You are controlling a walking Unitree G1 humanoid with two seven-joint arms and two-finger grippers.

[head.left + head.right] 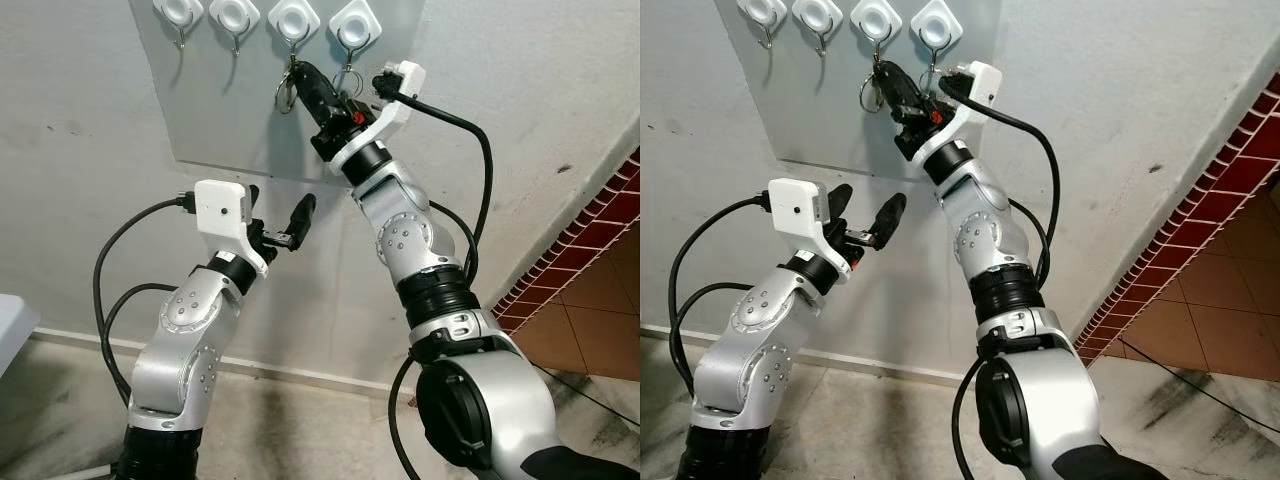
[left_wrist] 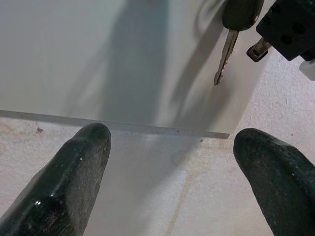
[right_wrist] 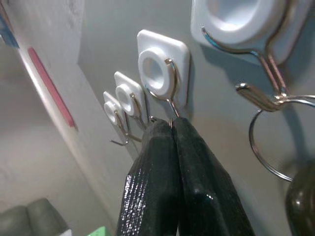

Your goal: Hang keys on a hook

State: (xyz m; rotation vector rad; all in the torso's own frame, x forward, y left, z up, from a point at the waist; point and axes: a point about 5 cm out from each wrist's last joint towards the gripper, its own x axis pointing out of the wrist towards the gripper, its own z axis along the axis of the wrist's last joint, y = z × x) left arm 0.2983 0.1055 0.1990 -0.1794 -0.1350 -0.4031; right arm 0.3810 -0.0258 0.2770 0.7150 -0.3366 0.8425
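I hold my right gripper (image 3: 170,129) pinched shut beneath the third hook (image 3: 162,73), near the panel's (image 1: 200,90) top edge; a key ring (image 3: 268,140) already hangs on the fourth hook (image 3: 261,93). My left gripper (image 1: 280,228) waits open below.

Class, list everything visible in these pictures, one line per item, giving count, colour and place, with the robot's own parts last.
Panel: one, grey, fixed on the wall.
Hooks: four, white bases with metal wire, in a row along the panel's top.
Key rings: two, silver, one beside the right gripper's tips, under the third hook from the left, and one on the fourth.
Key: one, dark head with metal blade, hanging before the panel.
Wall: one, pale and scuffed.
Floor tiles: red-brown, at the far right.
Right gripper: one, black, raised to the third hook, fingers together.
Left gripper: one, black, fingers apart, below the panel.
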